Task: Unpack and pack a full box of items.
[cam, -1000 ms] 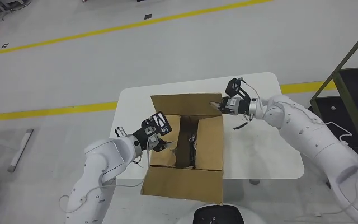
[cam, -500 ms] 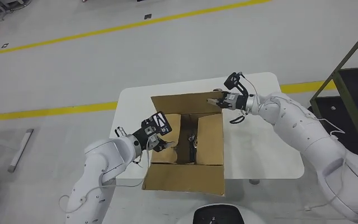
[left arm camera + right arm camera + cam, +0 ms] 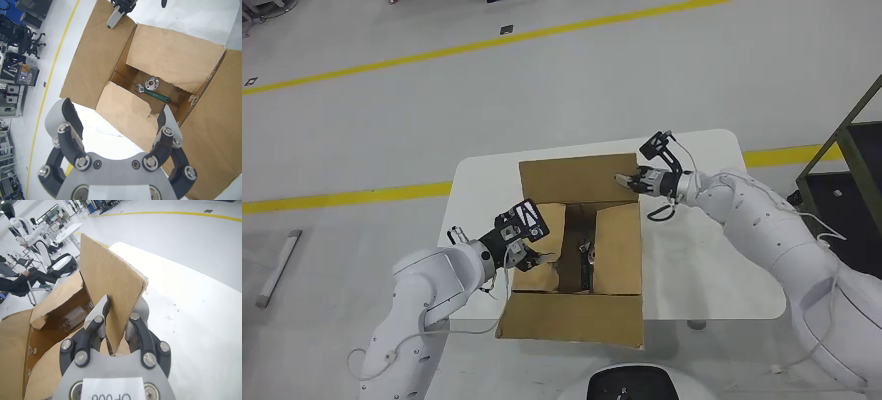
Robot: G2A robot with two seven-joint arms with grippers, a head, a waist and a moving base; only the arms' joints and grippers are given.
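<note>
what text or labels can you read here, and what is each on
The wrench in the box: white brand print on the green handle, not quoted; the finer print is too small to read.
A white label on the right gripper: characters upside down, cut off by the picture's edge.
The box cardboard: no print shows.

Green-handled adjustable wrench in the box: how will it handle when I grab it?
The green-handled adjustable wrench looks metal, so probably stiff and heavy for its size. Lying flat on the cardboard box floor, it likely won't roll.
</note>
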